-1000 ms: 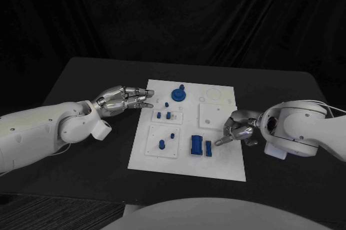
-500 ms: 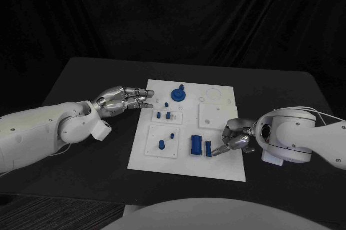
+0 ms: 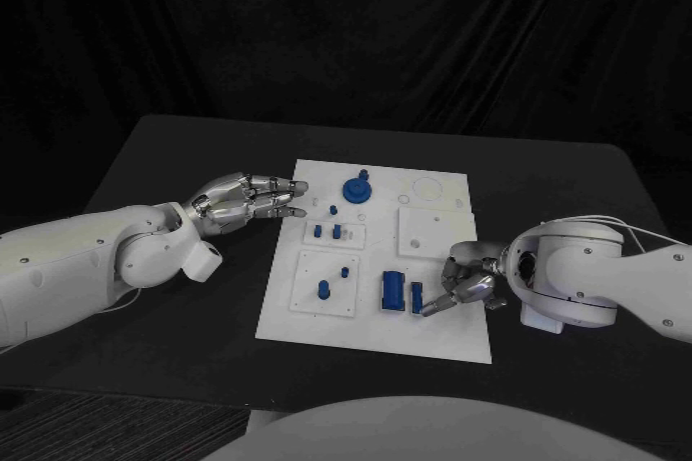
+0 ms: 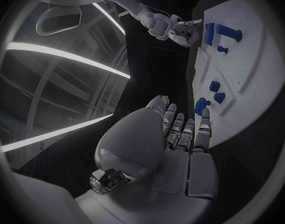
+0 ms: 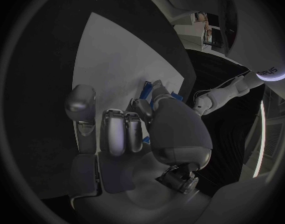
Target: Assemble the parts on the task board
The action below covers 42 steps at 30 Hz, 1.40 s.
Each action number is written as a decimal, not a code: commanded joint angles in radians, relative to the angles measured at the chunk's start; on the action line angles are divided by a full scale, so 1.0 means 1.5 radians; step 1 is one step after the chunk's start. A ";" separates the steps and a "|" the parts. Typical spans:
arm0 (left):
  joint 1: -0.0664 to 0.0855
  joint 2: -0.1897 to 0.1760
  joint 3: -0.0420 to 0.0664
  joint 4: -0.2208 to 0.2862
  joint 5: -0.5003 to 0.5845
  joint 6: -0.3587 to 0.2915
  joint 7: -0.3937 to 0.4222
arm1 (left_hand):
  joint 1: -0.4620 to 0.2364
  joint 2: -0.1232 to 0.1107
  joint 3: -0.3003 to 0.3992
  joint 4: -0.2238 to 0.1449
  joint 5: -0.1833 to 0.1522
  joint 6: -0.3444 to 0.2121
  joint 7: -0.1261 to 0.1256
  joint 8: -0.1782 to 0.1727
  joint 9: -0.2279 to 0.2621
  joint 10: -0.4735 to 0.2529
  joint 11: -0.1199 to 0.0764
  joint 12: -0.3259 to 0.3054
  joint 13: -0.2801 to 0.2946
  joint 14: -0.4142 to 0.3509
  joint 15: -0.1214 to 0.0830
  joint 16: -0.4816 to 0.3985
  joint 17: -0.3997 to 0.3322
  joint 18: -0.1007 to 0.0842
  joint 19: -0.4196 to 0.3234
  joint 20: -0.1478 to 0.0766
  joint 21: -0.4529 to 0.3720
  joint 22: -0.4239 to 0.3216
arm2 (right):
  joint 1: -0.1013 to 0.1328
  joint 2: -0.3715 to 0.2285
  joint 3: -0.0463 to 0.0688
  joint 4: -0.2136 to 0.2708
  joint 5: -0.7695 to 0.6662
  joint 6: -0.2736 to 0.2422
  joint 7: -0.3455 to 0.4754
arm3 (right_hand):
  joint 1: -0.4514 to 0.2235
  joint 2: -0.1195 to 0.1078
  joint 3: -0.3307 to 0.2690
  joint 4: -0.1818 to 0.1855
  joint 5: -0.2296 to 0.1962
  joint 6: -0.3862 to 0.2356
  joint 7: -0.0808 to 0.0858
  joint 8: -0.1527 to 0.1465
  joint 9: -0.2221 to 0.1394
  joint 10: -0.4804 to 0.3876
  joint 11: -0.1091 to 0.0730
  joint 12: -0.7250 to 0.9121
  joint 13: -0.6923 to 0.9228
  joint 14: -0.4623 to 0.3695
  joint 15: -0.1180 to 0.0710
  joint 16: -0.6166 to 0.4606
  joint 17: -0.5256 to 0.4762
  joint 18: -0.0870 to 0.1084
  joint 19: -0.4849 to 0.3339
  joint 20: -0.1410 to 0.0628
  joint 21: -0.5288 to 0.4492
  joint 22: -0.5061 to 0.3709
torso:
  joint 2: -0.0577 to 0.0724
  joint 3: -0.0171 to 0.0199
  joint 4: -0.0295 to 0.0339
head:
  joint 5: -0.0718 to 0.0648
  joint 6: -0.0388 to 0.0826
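Note:
The white task board (image 3: 433,331) lies mid-table and carries several blue parts. A round part (image 3: 356,189) sits at its far end, and small pieces (image 3: 332,231) stand in a plate below it. A wide blue block (image 3: 391,290) and a thin blue bar (image 3: 417,298) lie side by side near the front. My right hand (image 3: 464,279) hangs over the board's right side with its fingers curled, one fingertip at the thin bar (image 5: 147,88), which still lies flat. My left hand (image 3: 253,199) hovers at the board's left edge with its fingers stretched out and holds nothing.
Two more small blue pieces (image 3: 327,286) stand in a square plate on the board's left half. A plain square plate (image 3: 433,229) and ring outlines (image 3: 428,192) take up the board's far right. Bare black table (image 3: 173,321) surrounds the board.
My right hand has slid inward and toward the near edge across the board, bringing a fingertip up to the thin blue bar. The left hand has stayed where it was.

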 commanded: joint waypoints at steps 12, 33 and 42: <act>-0.001 -0.003 0.001 0.004 0.004 0.009 0.005 | -0.003 -0.003 0.003 0.000 0.003 -0.001 0.002 0.001 0.000 0.001 0.004 0.000 0.000 0.001 0.005 0.004 0.000 0.007 0.001 0.000 0.003 -0.001 | -0.007 0.016 0.000 -0.009 -0.005 -0.015 -0.029 | 0.010 0.023 0.000 0.001 -0.002 0.005 -0.002 0.009 0.098 0.069 -0.006 0.002 0.176 0.039 -0.006 -0.002 0.000 0.009 0.000 -0.007 -0.003 0.071 | 0.000 -0.0003 -0.0003 | 0.002 0.000; -0.001 -0.005 0.001 0.006 0.004 0.009 0.006 | -0.003 -0.002 0.005 0.000 0.003 0.000 0.002 0.001 0.000 0.001 0.004 0.001 0.000 0.001 0.005 0.004 0.000 0.007 0.001 0.000 0.004 0.000 | -0.018 0.031 0.000 -0.022 -0.005 -0.029 -0.041 | 0.053 0.067 0.003 -0.022 -0.002 0.008 -0.004 0.018 0.099 0.069 -0.008 0.002 0.176 0.039 -0.007 -0.003 -0.002 0.009 0.001 -0.008 -0.003 0.072 | 0.000 -0.0001 -0.0005 | 0.004 0.000; -0.001 -0.005 0.001 0.006 0.004 0.009 0.006 | -0.003 -0.002 0.005 0.000 0.003 0.000 0.002 0.001 0.000 0.001 0.004 0.001 0.000 0.001 0.005 0.004 0.000 0.007 0.001 0.000 0.004 0.000 | -0.021 0.037 0.000 -0.026 0.003 -0.028 -0.038 | 0.083 0.083 0.010 -0.047 -0.003 0.009 -0.004 0.021 0.100 0.069 -0.008 0.002 0.176 0.039 -0.008 -0.003 -0.004 0.009 0.002 -0.009 -0.004 0.072 | 0.001 0.0002 -0.0007 | 0.004 0.000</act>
